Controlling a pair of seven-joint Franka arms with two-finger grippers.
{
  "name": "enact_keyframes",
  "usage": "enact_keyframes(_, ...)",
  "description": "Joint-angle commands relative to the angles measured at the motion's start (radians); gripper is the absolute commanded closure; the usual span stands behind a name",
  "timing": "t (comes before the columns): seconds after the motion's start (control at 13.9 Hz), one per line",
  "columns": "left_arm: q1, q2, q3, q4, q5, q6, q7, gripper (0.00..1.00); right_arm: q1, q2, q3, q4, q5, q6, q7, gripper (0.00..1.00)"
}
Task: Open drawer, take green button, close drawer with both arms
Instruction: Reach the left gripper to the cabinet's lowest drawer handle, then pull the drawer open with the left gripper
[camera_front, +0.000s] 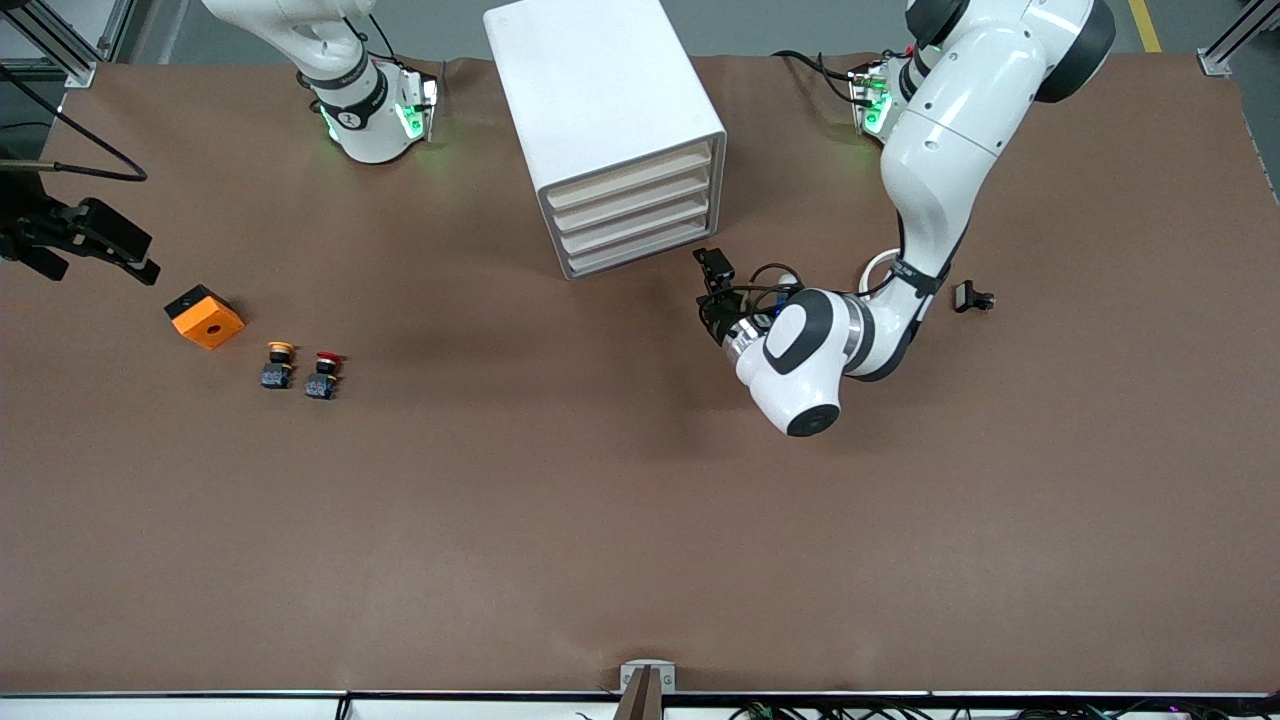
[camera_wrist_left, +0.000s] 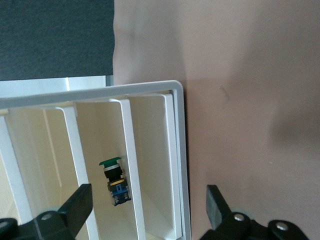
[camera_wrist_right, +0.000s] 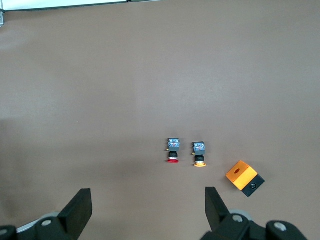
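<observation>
Two glossy white jointed arms (camera_front: 930, 150) with rounded shells and black bands at the joints. Green lights glow at both bases. Black cables loop around the left arm's wrist. Each end effector is black: the left end effector (camera_wrist_left: 150, 212) and the right end effector (camera_wrist_right: 147, 212) show blocky matte fingers and silver screws.

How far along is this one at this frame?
Done: nothing yet; no drawer of the drawer unit is pulled out. In hand: the open left hand faces its front, where the green button shows inside. The open right hand waits over the table near the orange box. To do: open, take, close.
</observation>
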Motion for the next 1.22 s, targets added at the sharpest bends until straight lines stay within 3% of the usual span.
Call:
enact_keyframes(0.0,-0.003,0.05,0.005,0.024,-0.083,-0.019,-0.018,0.06,0.003,0.013,0.002,0.026,0.001,-0.016,0.007,0.0)
enact_keyframes(0.72,-0.109,0.085,0.014,0.021,-0.195,-0.01,-0.044,0.07,0.055,0.042,0.004,0.016,0.001,-0.045,0.024,0.0)
enact_keyframes(0.86,-0.146,0.087,0.014,0.017,-0.195,-0.005,-0.032,0.15,0.058,0.052,0.004,0.016,0.001,-0.042,0.024,0.0)
enact_keyframes(1.08,-0.166,0.087,0.016,0.012,-0.189,0.001,0.02,0.17,0.063,0.057,0.005,0.017,0.001,-0.042,0.024,0.0)
enact_keyframes(1.15,-0.18,0.087,0.014,0.004,-0.191,0.013,0.043,0.26,0.076,0.057,0.004,0.017,-0.001,-0.042,0.024,0.0)
